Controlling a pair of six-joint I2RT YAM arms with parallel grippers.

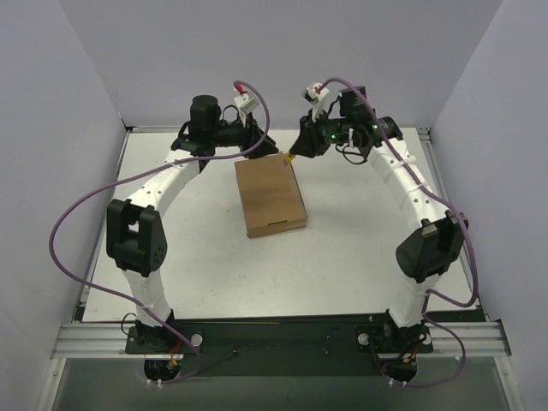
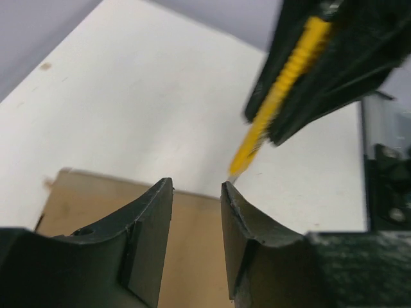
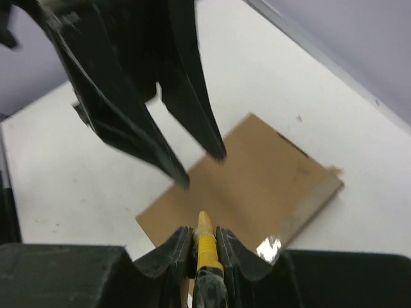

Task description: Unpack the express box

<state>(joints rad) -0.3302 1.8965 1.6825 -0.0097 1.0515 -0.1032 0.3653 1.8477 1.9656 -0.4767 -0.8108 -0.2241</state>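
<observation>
While above the express box [image 1: 271, 197], left claw [image 2: 196, 189] part-open and empty, right claw [image 3: 204, 232] tight on yellow knife [image 2: 282, 96].

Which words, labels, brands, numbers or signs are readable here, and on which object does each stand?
None can be read. The express box shows plain brown cardboard, with no print or label visible on top. The yellow knife in the right hand shows no legible marking; the left wrist view blurs it.
</observation>
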